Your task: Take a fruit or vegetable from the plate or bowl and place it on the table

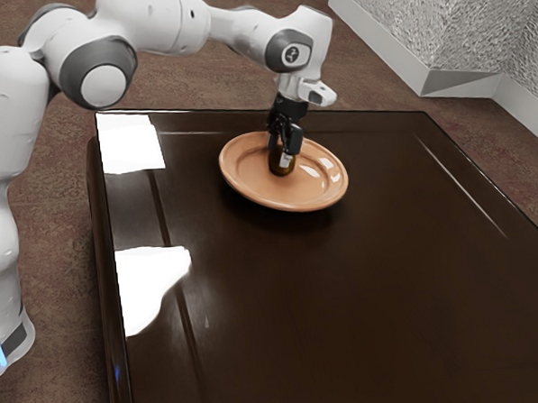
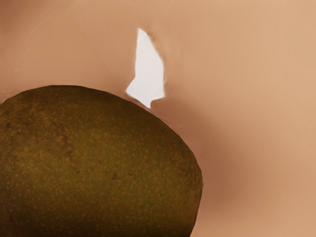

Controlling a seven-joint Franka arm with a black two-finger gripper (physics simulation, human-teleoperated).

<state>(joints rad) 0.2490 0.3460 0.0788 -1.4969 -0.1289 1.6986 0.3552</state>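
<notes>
Jaws over plate (image 1: 273, 192), glossy table (image 1: 346, 297), pale wall (image 1: 476, 28)

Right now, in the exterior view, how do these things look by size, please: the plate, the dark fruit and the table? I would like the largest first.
1. Table
2. Plate
3. Dark fruit, partly hidden but clearly smaller than the plate around it

Glossy dark table (image 1: 347, 315), brown floor (image 1: 200, 88), rough pale walls (image 1: 463, 29).

Around the glossy, smooth plate (image 1: 269, 198) (glazed, by the look of it), you see a dark, polished table (image 1: 346, 288); on it, smooth, speckled, rather matt fruit (image 2: 98, 163).
</notes>
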